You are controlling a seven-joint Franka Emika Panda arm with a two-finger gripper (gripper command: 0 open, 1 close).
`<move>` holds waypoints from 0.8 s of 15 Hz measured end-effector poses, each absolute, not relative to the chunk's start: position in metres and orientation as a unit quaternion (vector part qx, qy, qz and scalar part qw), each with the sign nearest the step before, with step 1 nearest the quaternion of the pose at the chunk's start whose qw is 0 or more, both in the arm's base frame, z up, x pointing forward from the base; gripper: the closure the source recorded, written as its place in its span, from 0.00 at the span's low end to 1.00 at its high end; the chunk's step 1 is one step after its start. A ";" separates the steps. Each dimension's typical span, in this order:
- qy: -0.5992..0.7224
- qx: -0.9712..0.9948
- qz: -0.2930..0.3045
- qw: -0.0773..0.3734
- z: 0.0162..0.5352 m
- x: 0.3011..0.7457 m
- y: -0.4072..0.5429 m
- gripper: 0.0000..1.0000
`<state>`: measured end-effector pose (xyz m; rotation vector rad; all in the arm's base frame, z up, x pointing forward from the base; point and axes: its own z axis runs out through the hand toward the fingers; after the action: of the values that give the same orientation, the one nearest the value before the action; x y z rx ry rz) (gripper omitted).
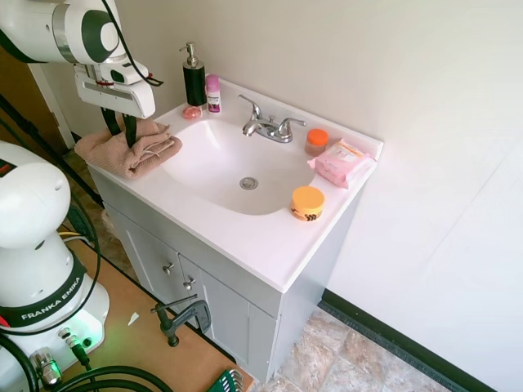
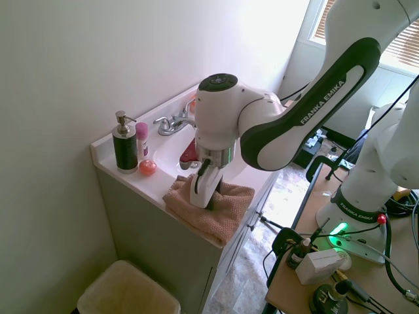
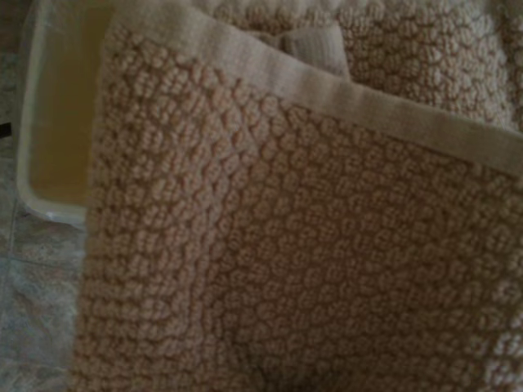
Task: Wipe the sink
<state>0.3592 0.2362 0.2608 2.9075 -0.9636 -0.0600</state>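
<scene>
One towel [image 3: 310, 245], one gripper [image 1: 120, 131], one sink [image 1: 221, 155].

"FRANKA EMIKA" reads in white on the dark band around the arm's base [image 1: 39, 314] in the first exterior view, and again along the dark stripe of the arm [image 2: 324, 98] in the second.

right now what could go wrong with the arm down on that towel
1. The towel hangs over the vanity edge, with a bin below in the second exterior view; a poor grip by the pincer could drag it off.
2. The soap dispenser and pink bottle stand close by; swinging toward the sink could topple them.
</scene>
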 end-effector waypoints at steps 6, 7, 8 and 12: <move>-0.315 0.948 -0.029 0.039 0.263 0.373 0.240 1.00; -0.317 0.947 -0.033 0.040 0.260 0.375 0.240 1.00; -0.319 0.946 -0.037 0.041 0.257 0.377 0.239 1.00; -0.367 0.928 -0.053 0.027 0.253 0.398 0.223 1.00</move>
<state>0.3984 0.2229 0.2532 2.8661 -1.1348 -0.1639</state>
